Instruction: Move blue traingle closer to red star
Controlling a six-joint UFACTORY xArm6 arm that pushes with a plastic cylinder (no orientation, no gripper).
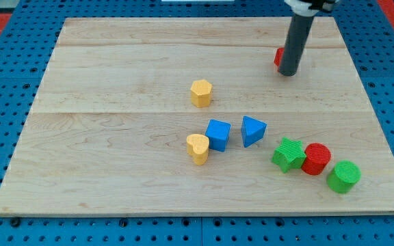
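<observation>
The light, rigid blue plastic triangle [253, 130] should slide easily if pushed on its near face; gripperless tip [288, 72] rests far right.

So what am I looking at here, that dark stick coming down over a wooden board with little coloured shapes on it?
It is one camera picture of a robot arm's working area; where the camera sits is not known. The dark stick is the arm's rod. It has no hand and holds nothing, it only pushes blocks with my tip. The tip rests on the wooden board near the view's top right, right beside a red block mostly hidden behind it. Lower down lie a yellow hexagon, a yellow heart, a blue cube, a blue triangle, a green star, a red cylinder and a green cylinder.
</observation>
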